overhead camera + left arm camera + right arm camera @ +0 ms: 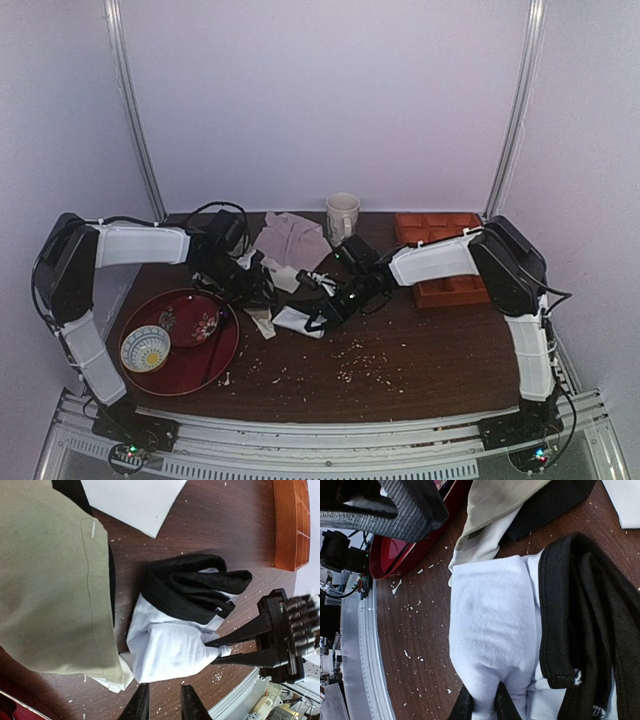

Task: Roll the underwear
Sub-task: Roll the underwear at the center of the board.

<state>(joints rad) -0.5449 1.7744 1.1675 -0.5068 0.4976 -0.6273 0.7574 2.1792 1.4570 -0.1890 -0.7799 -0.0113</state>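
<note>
At the lower left of the top view sits a red tray [205, 362]. The left gripper [165, 690], jaws partly apart and empty, stands just short of the underwear [167, 647], which is bunched mid-table beside an olive garment [50, 580]. To the right, the right gripper [484, 692] has its jaws pinched tight on a white fold of the underwear.

No readable text, tiny white marks on underwear [490, 630] waistband, illegible
</note>
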